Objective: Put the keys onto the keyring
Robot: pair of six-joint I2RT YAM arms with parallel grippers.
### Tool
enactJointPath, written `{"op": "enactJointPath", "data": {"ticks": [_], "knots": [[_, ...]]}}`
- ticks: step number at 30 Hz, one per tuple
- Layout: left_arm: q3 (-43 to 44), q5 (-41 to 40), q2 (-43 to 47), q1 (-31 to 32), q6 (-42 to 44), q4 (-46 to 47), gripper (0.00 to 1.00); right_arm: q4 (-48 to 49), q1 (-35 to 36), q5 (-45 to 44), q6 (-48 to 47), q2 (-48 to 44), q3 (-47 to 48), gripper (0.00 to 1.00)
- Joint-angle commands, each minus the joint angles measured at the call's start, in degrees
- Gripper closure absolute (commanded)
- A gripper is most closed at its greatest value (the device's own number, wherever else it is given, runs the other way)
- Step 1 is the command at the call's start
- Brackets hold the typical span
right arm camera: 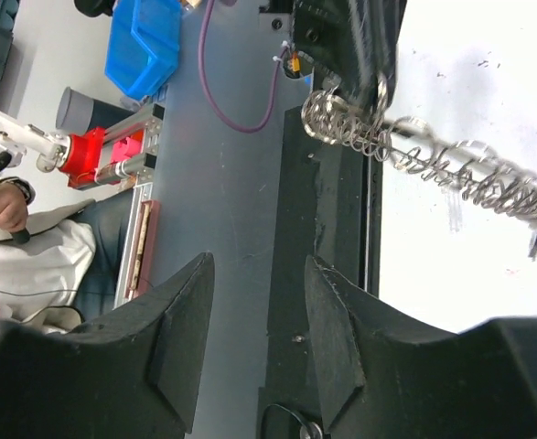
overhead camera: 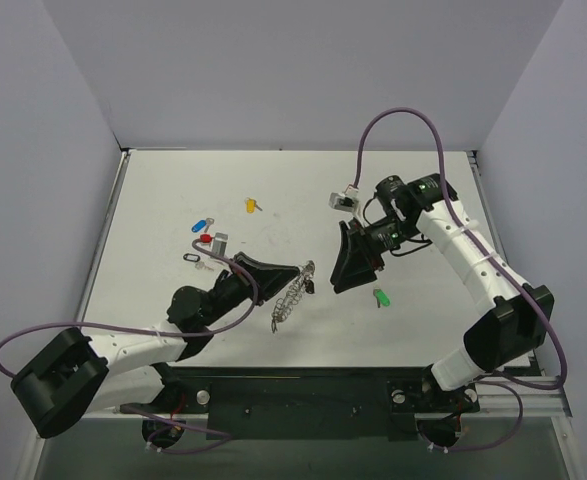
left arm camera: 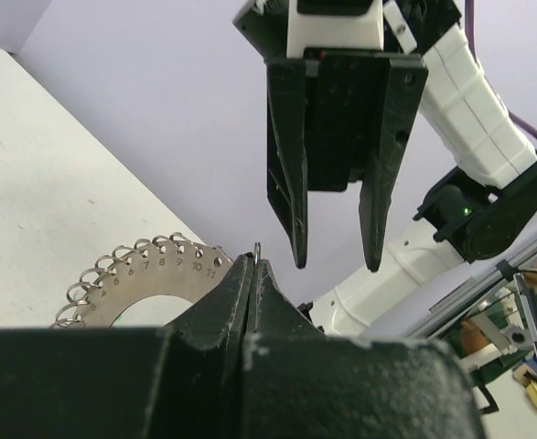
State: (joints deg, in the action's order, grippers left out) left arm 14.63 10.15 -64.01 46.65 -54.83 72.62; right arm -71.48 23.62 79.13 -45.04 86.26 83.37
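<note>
My left gripper is shut on the rim of the keyring, a flat grey hoop edged with wire loops, held on edge above the table's middle. The left wrist view shows the numbered hoop pinched in the left gripper, with the right gripper hanging open just beyond it. My right gripper is open and holds nothing, a short way right of the keyring. Its wrist view shows the keyring edge-on past the open right gripper. A green-headed key lies on the table below the right gripper.
Yellow-headed, blue-headed, red-headed and black-headed keys lie scattered at the table's left, behind the left arm. A black base rail runs along the near edge. Grey walls close off the back and both sides.
</note>
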Motion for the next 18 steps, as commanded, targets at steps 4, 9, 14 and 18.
{"op": "enactJointPath", "data": {"ticks": [4,9,14,18], "knots": [[4.8,11.8,-4.4,-0.2,5.7,11.1,1.0,-12.3,-0.1,-6.0,-3.5,4.1,9.7,0.63],[5.5,14.5,-4.9,-0.3,10.5,9.8,1.0,-0.4,-0.2,-16.4,13.9,1.6,10.0,0.63],[5.9,14.5,-4.4,-0.3,13.8,9.3,1.0,26.0,0.2,-26.2,31.0,-8.7,1.9,0.59],[6.4,14.2,-4.2,-0.3,16.9,9.8,1.0,31.6,2.1,-21.1,29.6,-11.4,-2.1,0.6]]}}
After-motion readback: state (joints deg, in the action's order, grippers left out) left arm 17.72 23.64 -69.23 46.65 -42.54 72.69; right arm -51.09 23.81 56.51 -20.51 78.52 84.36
